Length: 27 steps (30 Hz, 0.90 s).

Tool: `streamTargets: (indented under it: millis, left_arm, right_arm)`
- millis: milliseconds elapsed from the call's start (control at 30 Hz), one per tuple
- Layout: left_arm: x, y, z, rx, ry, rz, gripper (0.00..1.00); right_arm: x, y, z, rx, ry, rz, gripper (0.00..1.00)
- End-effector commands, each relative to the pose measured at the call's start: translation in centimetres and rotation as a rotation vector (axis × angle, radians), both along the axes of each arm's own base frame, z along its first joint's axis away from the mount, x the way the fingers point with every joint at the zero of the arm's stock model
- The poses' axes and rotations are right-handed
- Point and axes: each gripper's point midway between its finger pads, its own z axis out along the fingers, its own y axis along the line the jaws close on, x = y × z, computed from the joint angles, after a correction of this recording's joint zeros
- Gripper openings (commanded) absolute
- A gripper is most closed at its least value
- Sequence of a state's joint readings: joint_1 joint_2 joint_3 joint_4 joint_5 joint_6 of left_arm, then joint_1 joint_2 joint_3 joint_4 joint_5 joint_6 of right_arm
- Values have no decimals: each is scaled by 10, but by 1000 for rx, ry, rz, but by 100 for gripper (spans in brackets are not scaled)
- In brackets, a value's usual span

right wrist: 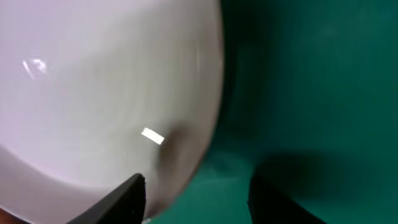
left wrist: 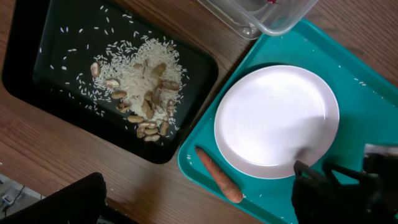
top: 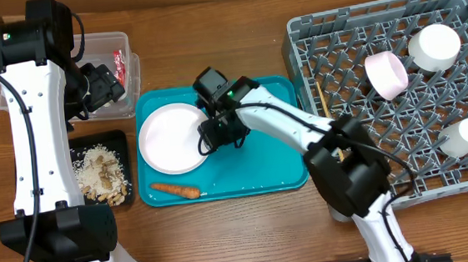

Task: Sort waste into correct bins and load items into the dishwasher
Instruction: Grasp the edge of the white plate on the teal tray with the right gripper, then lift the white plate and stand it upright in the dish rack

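The right gripper (top: pixel 208 140) is at the right rim of the pale plate (top: pixel 170 138) on the teal tray (top: pixel 262 169). Its fingers are apart, 1 over the plate and 1 over the tray. The left gripper (top: pixel 101 84) hangs by the clear tub (top: pixel 105 39); its fingers are wide open.

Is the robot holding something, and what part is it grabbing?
Nothing is held yet. The right gripper is open around the plate at its rim, not squeezing. The left gripper looks empty.

Bright, even light overhead; shadows soft. The right wrist view is blurred, with small glints on the plate (right wrist: pixel 93 87).
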<state>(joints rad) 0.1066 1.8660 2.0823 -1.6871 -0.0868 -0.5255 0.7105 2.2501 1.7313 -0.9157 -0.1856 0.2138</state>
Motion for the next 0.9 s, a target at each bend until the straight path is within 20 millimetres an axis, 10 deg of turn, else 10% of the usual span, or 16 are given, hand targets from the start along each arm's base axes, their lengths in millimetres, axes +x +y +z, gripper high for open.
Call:
streamTargets:
  millis: [0, 567, 733, 867]
  left_arm:
    - [-4, -2, 11, -3, -32, 6, 97]
    - [-3, -3, 11, -7, -39, 6, 97]
    - [-1, -3, 11, -6, -44, 6, 97]
    - [-1, -2, 11, -6, -47, 7, 97]
  right_arm:
    - [15, -24, -11, -122, -51, -86, 49]
    - [54, -146, 7, -323, -17, -272, 4]
    - [69, -166, 57, -273, -111, -244, 4]
    - [85, -189, 136, -207, -273, -269, 4]
